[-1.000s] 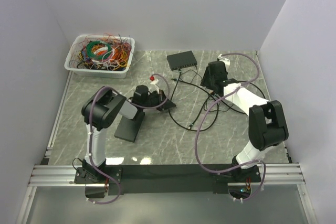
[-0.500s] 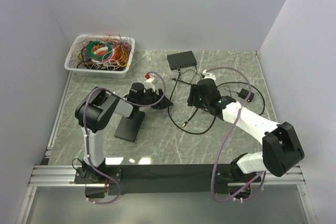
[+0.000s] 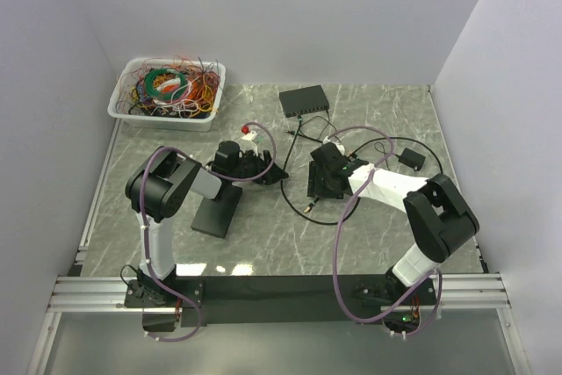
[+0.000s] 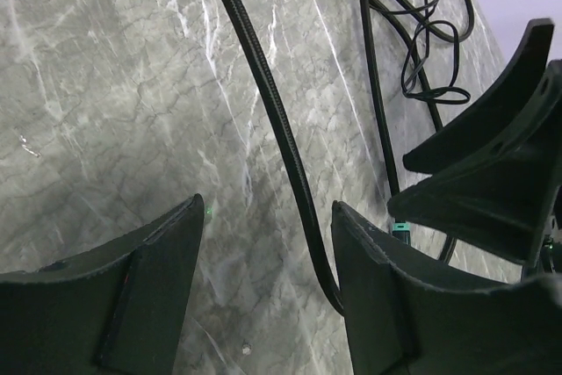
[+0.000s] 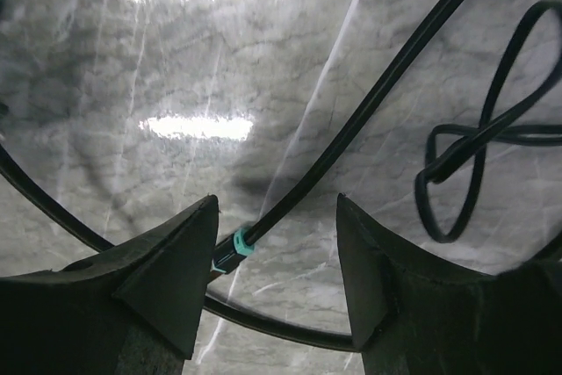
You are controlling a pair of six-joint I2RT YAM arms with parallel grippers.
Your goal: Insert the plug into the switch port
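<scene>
**Plug on the table under the right claw, well short of the switch**

We see the plug [image 5: 234,250], marked by a teal collar, lying on the marble table [image 3: 263,243] between the fingers of the right claw [image 5: 277,204]. In that wrist view it sits close to the left-hand finger. The right claw's jaws stand apart, and the plug's black cable [image 5: 378,103] runs up between them without being gripped. The left claw [image 4: 268,208] is spread wide too and holds nothing; a length of black cable crosses the table between its fingers. The two claws sit near each other in the middle of the table.

The switch [image 3: 304,99] rests at the far edge, well apart from the plug. Between them we see loops of cable and a thin cord [image 5: 457,164] tangled on the marble, with a small black adapter [image 3: 410,160] off to the right. A flat black stand [image 3: 218,210] lies under the left arm.

In the far left corner a white bin [image 3: 162,121] holds a heap of coloured wires [image 3: 171,87].
</scene>
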